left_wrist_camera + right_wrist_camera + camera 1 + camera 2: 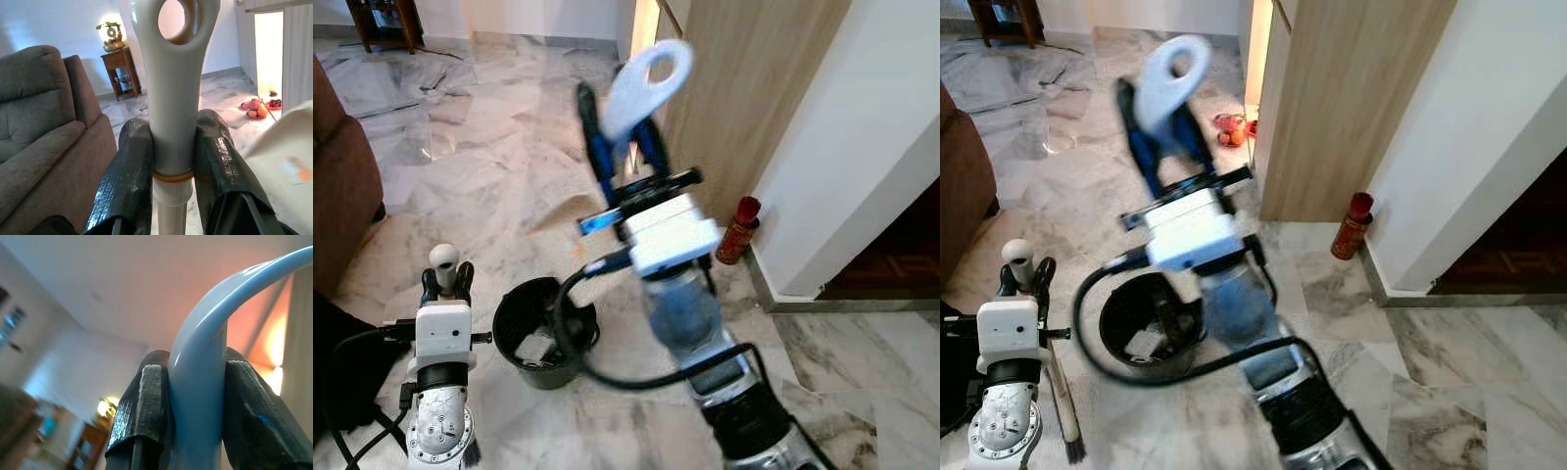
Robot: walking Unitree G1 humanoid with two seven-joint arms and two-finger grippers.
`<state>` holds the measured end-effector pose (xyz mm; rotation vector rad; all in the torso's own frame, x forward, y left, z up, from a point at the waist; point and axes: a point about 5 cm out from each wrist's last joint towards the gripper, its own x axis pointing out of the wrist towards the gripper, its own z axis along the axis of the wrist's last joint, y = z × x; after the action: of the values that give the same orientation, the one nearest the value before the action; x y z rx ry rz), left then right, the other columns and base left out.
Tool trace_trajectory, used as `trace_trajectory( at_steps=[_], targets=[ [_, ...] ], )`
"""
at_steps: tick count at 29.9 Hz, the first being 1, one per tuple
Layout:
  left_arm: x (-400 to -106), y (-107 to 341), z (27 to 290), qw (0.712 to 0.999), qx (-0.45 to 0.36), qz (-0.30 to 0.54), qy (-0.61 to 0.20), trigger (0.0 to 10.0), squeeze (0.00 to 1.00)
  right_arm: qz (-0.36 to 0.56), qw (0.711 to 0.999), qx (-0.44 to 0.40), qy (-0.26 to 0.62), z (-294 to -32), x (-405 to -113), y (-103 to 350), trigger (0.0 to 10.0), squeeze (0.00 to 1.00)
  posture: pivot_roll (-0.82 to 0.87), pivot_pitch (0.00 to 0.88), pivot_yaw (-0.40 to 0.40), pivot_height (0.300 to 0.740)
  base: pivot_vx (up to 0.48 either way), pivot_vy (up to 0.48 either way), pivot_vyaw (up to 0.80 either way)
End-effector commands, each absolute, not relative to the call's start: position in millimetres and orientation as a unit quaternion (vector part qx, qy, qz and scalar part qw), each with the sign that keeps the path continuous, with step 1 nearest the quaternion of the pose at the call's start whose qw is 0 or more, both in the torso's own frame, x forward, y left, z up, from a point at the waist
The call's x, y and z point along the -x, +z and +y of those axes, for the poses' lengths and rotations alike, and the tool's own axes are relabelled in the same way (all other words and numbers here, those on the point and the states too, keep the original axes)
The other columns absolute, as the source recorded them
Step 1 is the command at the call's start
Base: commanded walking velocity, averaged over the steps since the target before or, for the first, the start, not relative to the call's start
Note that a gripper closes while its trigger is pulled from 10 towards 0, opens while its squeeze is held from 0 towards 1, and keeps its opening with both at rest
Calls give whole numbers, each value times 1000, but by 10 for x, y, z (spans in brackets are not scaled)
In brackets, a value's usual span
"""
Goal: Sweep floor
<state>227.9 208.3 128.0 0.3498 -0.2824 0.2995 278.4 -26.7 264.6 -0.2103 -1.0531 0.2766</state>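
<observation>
Left eye view: marble floor (499, 157) with grey veining, a brown sofa (337, 186) at the robot's left edge
Left gripper (447, 282): low on the robot's left, fingers clamped from both sides on the slim cream broom handle with a rounded, holed top (443, 258)
Broom: handle upright in the left gripper; in the right eye view its stick runs down to dark bristles (1074, 450) on the floor beside the arm
Right gripper (625, 147): raised in the middle of the scene, fingers pressed together on the pale blue plastic handle with a loop end (644, 83); what hangs below that handle is hidden by the arm
Black round bucket (543, 333): on the floor between the two arms, with pale scraps inside; a black cable (573, 323) from the right arm crosses in front of it
Wooden panel wall (754, 98): ahead on the right, next to a white wall corner (862, 147)
Red bottle (738, 230): upright on the floor at the foot of the wooden panel
Red objects (1232, 128): on the floor by the lit doorway, too small to identify
Left wrist view: small wooden side table (120, 68) with a lamp (113, 35) against the far wall
</observation>
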Motion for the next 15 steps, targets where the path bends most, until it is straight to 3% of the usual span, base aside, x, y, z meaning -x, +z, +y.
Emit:
trace_trajectory(
  at_steps=[1, 3, 8, 15],
  targets=[
    [-2288, 1365, 2044, 960, -183, -162, 140, 10000, 0, -522, 839, 103, 115, -310, -2787, 2750, 10000, 0, 137, 119, -106, 740, 0, 0, 0],
    [-2289, 1362, 2041, 960, -183, -161, 138, 10000, 0, -502, 852, 131, 75, -519, -2929, 2690, 10000, 0, 138, 116, -105, 740, 0, 0, 0],
    [-2285, 1359, 2045, 961, -183, -159, 133, 10000, 0, -480, 860, 167, 47, -691, -3050, 2587, 10000, 0, 133, 115, -101, 740, 0, 0, 0],
    [-2292, 1334, 2062, 963, -182, -153, 124, 10000, 0, -386, 899, 205, 2, -1060, -3256, 2155, 10000, 0, 129, 111, -95, 740, 0, 0, 0]
  ],
)
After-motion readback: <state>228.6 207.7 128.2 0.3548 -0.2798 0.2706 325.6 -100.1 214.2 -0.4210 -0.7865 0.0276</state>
